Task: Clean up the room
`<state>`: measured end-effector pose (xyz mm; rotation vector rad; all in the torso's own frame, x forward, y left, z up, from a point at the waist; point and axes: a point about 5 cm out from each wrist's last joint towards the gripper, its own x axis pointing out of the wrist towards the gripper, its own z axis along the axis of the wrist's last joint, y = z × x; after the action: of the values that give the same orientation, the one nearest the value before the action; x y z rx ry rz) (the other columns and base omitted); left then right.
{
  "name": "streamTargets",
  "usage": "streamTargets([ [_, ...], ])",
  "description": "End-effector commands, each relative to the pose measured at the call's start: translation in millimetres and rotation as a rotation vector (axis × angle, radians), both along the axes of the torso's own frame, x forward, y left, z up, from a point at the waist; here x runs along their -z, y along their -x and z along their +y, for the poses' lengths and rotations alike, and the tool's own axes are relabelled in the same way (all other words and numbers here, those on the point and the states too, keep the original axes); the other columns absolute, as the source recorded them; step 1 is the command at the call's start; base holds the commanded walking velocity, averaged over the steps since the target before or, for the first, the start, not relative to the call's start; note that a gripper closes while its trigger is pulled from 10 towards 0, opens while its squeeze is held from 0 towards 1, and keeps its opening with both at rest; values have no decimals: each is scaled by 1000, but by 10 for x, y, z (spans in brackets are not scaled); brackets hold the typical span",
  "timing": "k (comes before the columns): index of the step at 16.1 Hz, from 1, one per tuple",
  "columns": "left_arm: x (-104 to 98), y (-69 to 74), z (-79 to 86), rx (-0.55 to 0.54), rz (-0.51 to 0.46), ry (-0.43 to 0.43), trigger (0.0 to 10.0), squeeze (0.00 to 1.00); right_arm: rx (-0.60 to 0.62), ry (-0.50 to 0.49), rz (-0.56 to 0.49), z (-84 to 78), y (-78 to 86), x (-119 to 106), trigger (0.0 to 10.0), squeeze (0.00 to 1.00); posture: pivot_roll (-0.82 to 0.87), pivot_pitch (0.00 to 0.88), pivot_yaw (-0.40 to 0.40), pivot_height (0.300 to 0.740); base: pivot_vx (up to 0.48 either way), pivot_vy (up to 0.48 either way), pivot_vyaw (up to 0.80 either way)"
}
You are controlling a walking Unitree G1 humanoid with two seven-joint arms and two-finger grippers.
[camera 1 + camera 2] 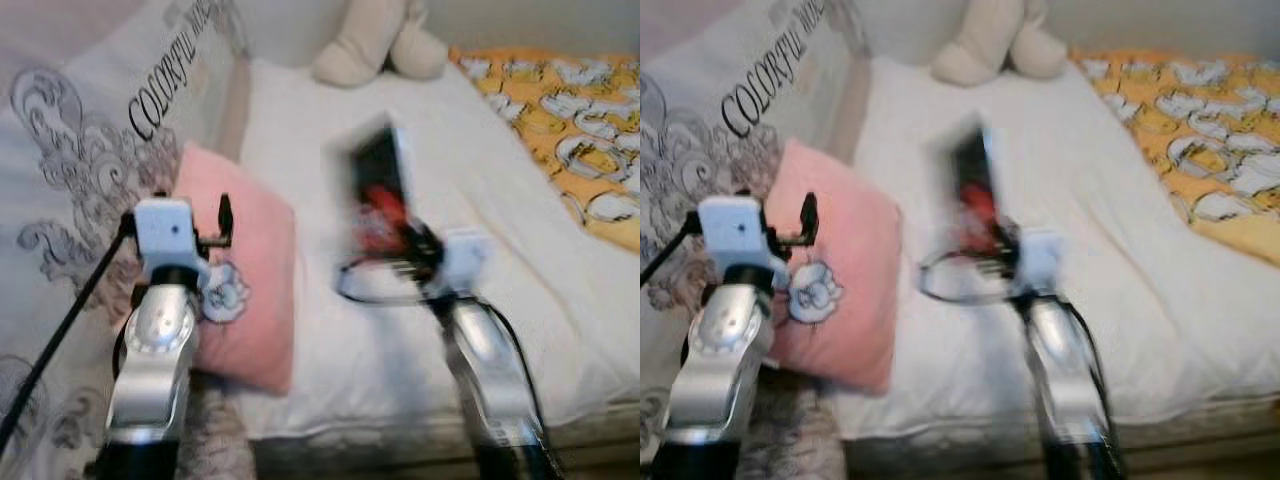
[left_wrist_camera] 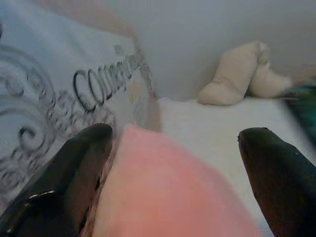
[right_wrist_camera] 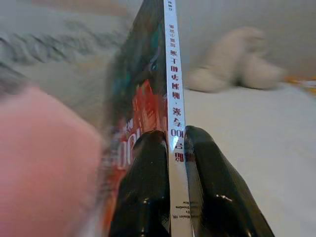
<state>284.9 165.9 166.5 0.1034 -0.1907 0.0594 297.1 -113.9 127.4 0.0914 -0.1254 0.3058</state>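
My right gripper (image 1: 400, 235) is shut on a thin book (image 1: 378, 190) with a dark and red cover and a white spine (image 3: 174, 98), held upright above the white bed; its picture is blurred. In the right wrist view both black fingers (image 3: 148, 182) clamp the book's lower edge. My left gripper (image 2: 173, 163) stands open over a pink pillow (image 1: 245, 290) at the bed's left side, with nothing between its fingers. The pillow (image 2: 163, 192) lies just under the fingers (image 2: 74, 173).
A large grey patterned cushion with lettering (image 1: 90, 150) leans at the left. A cream stuffed toy (image 1: 380, 45) sits at the head of the white mattress (image 1: 300, 130). A yellow patterned blanket (image 1: 570, 120) covers the right side. The bed's front edge (image 1: 400, 430) is near.
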Motion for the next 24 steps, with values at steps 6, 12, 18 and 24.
streamTargets([
  [6, -271, -5, 193, -14, -46, -41, 10000, 0, -228, -336, 452, 429, -201, 628, 0, 0, 92, 24, 98, 740, 0, 0, 0],
  [12, -371, 151, 169, 55, -43, -114, 10000, 0, -241, -453, 538, 697, -227, 730, 0, 0, 156, 74, 133, 740, 0, 0, 0],
  [18, -411, 195, 91, 100, -47, -122, 10000, 0, -37, -587, 565, 61, -292, 871, 0, 0, 144, 70, 129, 740, 0, 0, 0],
  [24, -134, 318, -349, 453, 158, 7, 10000, 0, 51, -290, 592, -245, -137, 1105, 0, 0, 123, 67, 131, 740, 0, 0, 0],
])
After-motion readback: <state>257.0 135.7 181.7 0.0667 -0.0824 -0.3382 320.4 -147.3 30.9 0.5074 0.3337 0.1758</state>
